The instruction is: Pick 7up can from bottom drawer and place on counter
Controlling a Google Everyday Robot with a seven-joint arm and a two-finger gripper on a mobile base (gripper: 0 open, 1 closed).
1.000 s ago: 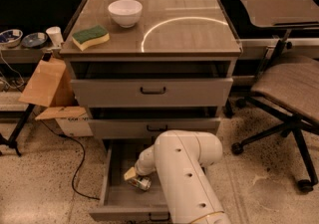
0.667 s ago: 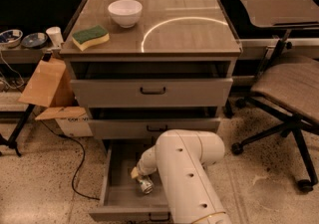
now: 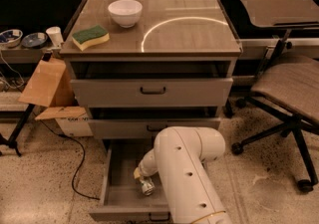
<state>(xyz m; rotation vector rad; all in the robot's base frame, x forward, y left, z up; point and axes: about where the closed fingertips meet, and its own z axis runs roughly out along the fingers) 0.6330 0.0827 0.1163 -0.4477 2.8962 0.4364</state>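
Observation:
The bottom drawer point(image 3: 115, 195) is pulled open at floor level, its grey inside showing. The 7up can point(image 3: 146, 186), small and silvery, is inside it near the middle. My gripper point(image 3: 141, 176) reaches down into the drawer from the thick white arm point(image 3: 187, 168) and sits right at the can's top, touching or nearly touching it. The arm hides the drawer's right half. The counter point(image 3: 199, 34) is the glossy cabinet top above, with a bright arc of light on it.
A white bowl point(image 3: 125, 12) and a green-and-yellow sponge point(image 3: 90, 37) sit on the counter's left part. The two upper drawers point(image 3: 152, 91) stand slightly open. An office chair point(image 3: 291, 86) is at the right, a cardboard box point(image 3: 47, 82) and cable at the left.
The gripper has shifted slightly right inside the drawer, and the can now shows just below it. The arm has barely moved otherwise.

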